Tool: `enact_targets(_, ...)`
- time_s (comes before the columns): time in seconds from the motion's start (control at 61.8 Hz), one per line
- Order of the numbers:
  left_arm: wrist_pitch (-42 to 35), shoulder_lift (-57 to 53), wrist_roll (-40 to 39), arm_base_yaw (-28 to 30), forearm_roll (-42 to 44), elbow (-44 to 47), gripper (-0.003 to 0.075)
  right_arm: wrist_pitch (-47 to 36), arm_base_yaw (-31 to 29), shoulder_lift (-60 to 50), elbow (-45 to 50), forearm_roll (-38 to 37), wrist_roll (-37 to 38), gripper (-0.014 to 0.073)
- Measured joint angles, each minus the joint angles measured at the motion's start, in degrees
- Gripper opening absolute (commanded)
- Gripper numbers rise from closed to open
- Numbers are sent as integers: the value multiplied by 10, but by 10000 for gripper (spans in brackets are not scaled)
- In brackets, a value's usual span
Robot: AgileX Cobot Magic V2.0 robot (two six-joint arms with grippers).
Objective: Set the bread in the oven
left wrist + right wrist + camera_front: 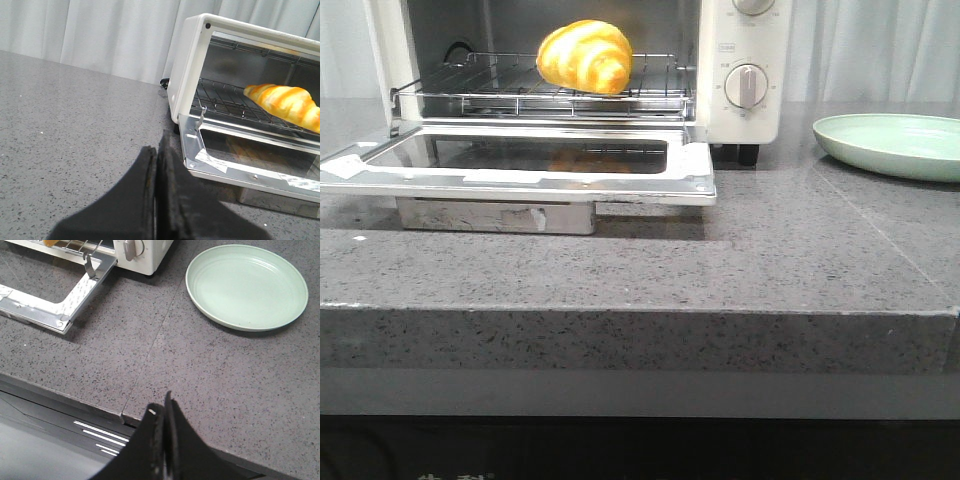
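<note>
The bread [585, 56], a glossy golden bun with orange-brown stripes, lies on the wire rack [520, 90] inside the oven [740, 60]. The oven is cream-white and stands at the far side of the grey speckled counter [770, 250]. Its glass-windowed door [520, 160] hangs open, dropped down flat toward the near side, and a faint reflection of the bread shows in the glass. A round knob [747, 87] sits on the oven's right panel.

To the right of the oven, apart from it, a pale green plate [895, 145] rests on the counter with nothing on it.

My left hand [156, 170] is closed, its two dark fingers pressed together and holding nothing. It hovers over the counter to the left of the oven, near the left corner of the open door. From my left wrist camera the bread appears on the rack just behind the door hinge.

My right hand [162, 440] is also closed on nothing, fingers together. It hangs above the near edge of the counter, well apart from the plate and from the right corner of the door.
</note>
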Motion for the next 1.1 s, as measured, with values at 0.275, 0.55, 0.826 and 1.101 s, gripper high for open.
enact_targets(0.275, -1, 0, 38, 0, -1, 0, -18, 0, 0, 0, 0, 0, 0, -69)
enact_targets(0.55, -1, 0, 47, 0, -2, 0, -18, 0, 0, 0, 0, 0, 0, -69)
enact_targets(0.826, -1, 0, 48, 0, -2, 0, -18, 0, 0, 0, 0, 0, 0, -69)
enact_targets(1.101, -1, 0, 49, 0, -2, 0, -18, 0, 0, 0, 0, 0, 0, -69)
